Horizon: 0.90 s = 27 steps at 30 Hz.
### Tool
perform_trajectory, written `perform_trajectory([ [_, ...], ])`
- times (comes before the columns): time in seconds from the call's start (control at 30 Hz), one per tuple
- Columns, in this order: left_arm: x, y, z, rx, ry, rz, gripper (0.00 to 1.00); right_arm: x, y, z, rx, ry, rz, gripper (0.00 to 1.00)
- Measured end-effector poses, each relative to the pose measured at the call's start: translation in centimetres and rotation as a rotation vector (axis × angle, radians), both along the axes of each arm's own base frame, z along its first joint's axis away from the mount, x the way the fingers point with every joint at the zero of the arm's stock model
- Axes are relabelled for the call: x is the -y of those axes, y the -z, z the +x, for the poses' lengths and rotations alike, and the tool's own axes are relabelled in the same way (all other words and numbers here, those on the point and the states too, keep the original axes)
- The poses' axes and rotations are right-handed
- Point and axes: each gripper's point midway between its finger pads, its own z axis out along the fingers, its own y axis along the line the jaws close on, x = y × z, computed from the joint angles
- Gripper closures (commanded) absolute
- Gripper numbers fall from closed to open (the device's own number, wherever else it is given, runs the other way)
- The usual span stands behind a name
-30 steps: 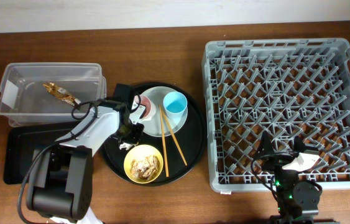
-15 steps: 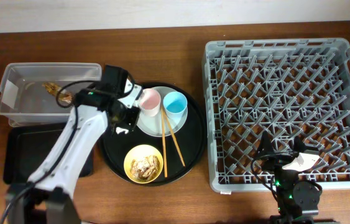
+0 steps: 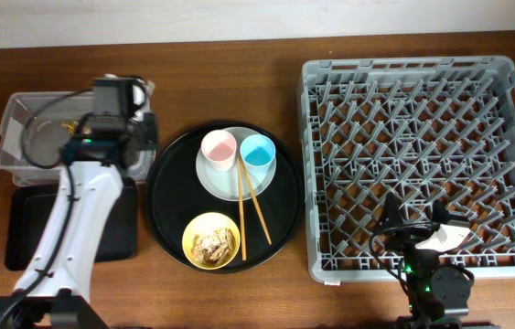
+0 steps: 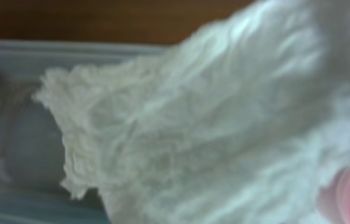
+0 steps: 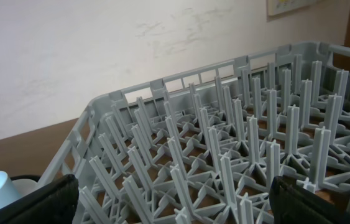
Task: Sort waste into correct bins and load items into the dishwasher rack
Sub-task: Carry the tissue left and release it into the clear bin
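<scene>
My left gripper (image 3: pixel 136 95) hangs over the right end of the clear tub (image 3: pixel 21 137), shut on a crumpled white napkin (image 4: pixel 212 124). The napkin fills the left wrist view and hides the fingers. On the pale plate (image 3: pixel 228 179) stand a pink cup (image 3: pixel 219 148) and a light-blue cup (image 3: pixel 258 151). Chopsticks (image 3: pixel 253 208) lie slanted off the plate. A yellow bowl (image 3: pixel 211 240) holds brownish food scraps. My right gripper (image 5: pixel 175 211) is open, with nothing between its fingers, low over the front edge of the grey dishwasher rack (image 3: pixel 422 155).
Plate, cups, bowl and chopsticks all rest on a large round black tray (image 3: pixel 167 196). A flat black rectangular tray (image 3: pixel 28 233) lies in front of the clear tub, under my left arm. The rack's upright pegs (image 5: pixel 224 143) rise just ahead of the right fingers.
My left arm swung left from the round tray to above the clear tub, carrying the napkin; the pink cup now stands uncovered. The right arm has not moved.
</scene>
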Motion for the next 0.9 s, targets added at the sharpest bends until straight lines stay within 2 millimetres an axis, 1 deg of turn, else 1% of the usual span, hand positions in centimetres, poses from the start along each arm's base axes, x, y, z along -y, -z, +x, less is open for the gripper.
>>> perform_trajectory([
  [0.03,-1.5,-0.3,0.2,0.018,-0.038,0.000,0.95,0.0,0.0,0.0,0.000,0.000,0.000,0.02],
  [0.1,-3.1,-0.5,0.4,0.035,-0.077,0.001,0.94,0.0,0.0,0.0,0.000,0.000,0.000,0.02],
  [0.17,-4.9,-0.3,0.7,0.046,-0.122,0.004,0.93,0.0,0.0,0.0,0.000,0.000,0.000,0.02],
  [0.2,-5.7,0.2,0.9,0.039,-0.139,0.004,0.92,0.0,0.0,0.0,0.000,0.000,-0.001,0.02],
  [0.27,-6.4,1.5,1.4,0.024,-0.155,0.004,0.91,0.0,0.0,0.0,0.000,0.000,-0.001,0.02],
  [0.33,-7.1,3.5,2.0,-0.008,-0.167,0.002,0.88,0.0,0.0,0.0,0.000,0.000,0.000,0.02],
  [0.37,-7.3,4.5,2.1,-0.025,-0.172,0.001,0.75,0.0,0.0,0.0,0.000,0.000,0.000,0.02],
  [0.4,-7.6,5.3,2.3,-0.038,-0.177,0.000,0.45,0.0,0.0,0.0,0.000,0.000,0.000,0.02],
  [0.43,-7.8,5.9,2.4,-0.050,-0.179,0.002,0.27,0.0,0.0,0.0,0.000,0.000,0.000,0.02],
  [0.5,-8.3,7.0,2.3,-0.070,-0.195,-0.003,0.24,0.0,0.0,0.0,0.000,0.000,0.000,0.02],
  [0.6,-8.6,6.8,2.4,-0.061,-0.204,-0.008,0.27,0.0,0.0,0.0,0.000,0.000,0.000,0.02],
  [0.67,-8.1,6.7,2.0,-0.078,-0.189,-0.031,0.27,0.0,0.0,0.0,0.000,0.000,-0.001,0.02],
  [0.77,-6.0,5.8,0.2,-0.120,-0.149,-0.117,0.27,0.0,0.0,0.0,0.000,0.000,0.000,0.02],
  [0.83,-3.3,3.5,-1.8,-0.130,-0.111,-0.220,0.30,0.0,0.0,0.0,0.000,0.000,0.000,0.02],
  [0.9,0.0,1.0,-4.6,-0.158,-0.057,-0.323,0.36,0.0,0.0,0.0,0.000,0.000,0.000,0.02],
])
